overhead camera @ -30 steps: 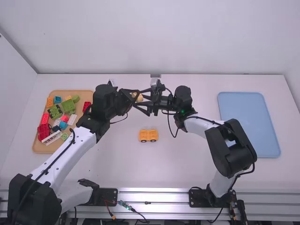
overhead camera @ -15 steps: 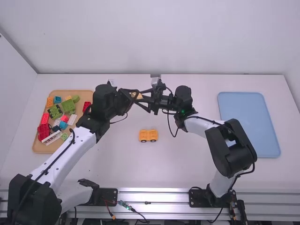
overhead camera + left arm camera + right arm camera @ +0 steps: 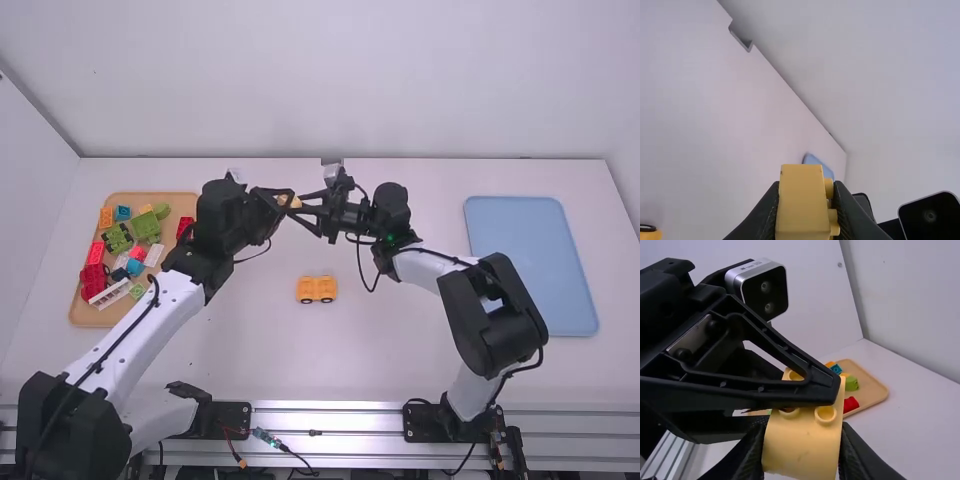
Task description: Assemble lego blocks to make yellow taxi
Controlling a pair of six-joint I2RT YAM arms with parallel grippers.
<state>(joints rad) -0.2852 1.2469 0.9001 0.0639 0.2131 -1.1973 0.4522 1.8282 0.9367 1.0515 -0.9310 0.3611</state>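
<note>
At the near edge of the worktop (image 3: 370,350), a metal rail (image 3: 335,408) runs past both my arm bases. Beyond it, over to the right, is a flat blue tray (image 3: 530,255), and my right elbow hangs over its near left part in the high view. Far to the left, a tan tray (image 3: 90,316) keeps its pieces inside the rim: red, green, blue, white and orange blocks.

Between the two trays, a small yellow-orange car (image 3: 317,287) with black wheels sits on the surface, with a broad stretch of worktop from it back to the near edge and another across to the tan tray.

Farther out than the car and raised above the worktop, my left end effector (image 3: 287,200) and right end effector (image 3: 300,206) meet at one yellow block (image 3: 802,452). Both hold it, fingers against its sides; one left finger lies across its studded face, close to the right fingers, so there is little space between my two tools.

Past them, the far edge of the worktop meets the pale wall (image 3: 330,80), where a small grey bracket (image 3: 332,162) sits near the middle.
</note>
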